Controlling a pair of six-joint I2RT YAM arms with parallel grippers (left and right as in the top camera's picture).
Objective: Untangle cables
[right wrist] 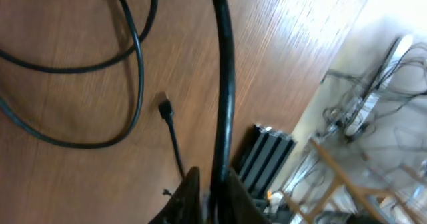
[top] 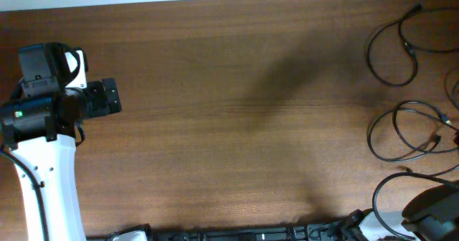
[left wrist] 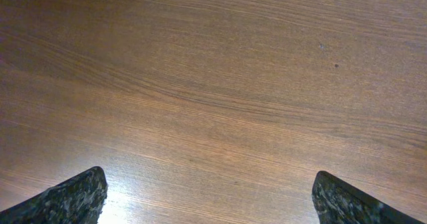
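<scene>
Several thin black cables lie in loops at the table's right end: a far loop (top: 368,54), a middle one (top: 371,137) and a near one (top: 376,196). My right gripper (top: 430,211) is off the overhead view's right edge. In the right wrist view, one cable (right wrist: 227,84) runs up from between the fingers of this gripper (right wrist: 213,179). The jaws are slightly parted, with a thin gap beside the cable. A small plug end (right wrist: 165,109) and another loop (right wrist: 140,71) lie on the wood nearby. My left gripper (top: 113,97) (left wrist: 208,179) is wide open over bare wood at the far left, away from every cable.
A black rail (top: 237,234) runs along the table's near edge. In the right wrist view a black ribbed block (right wrist: 268,151) sits at the table's edge, with a wooden frame and stray wires (right wrist: 353,111) beyond it. The wooden table (top: 229,90) spans the view.
</scene>
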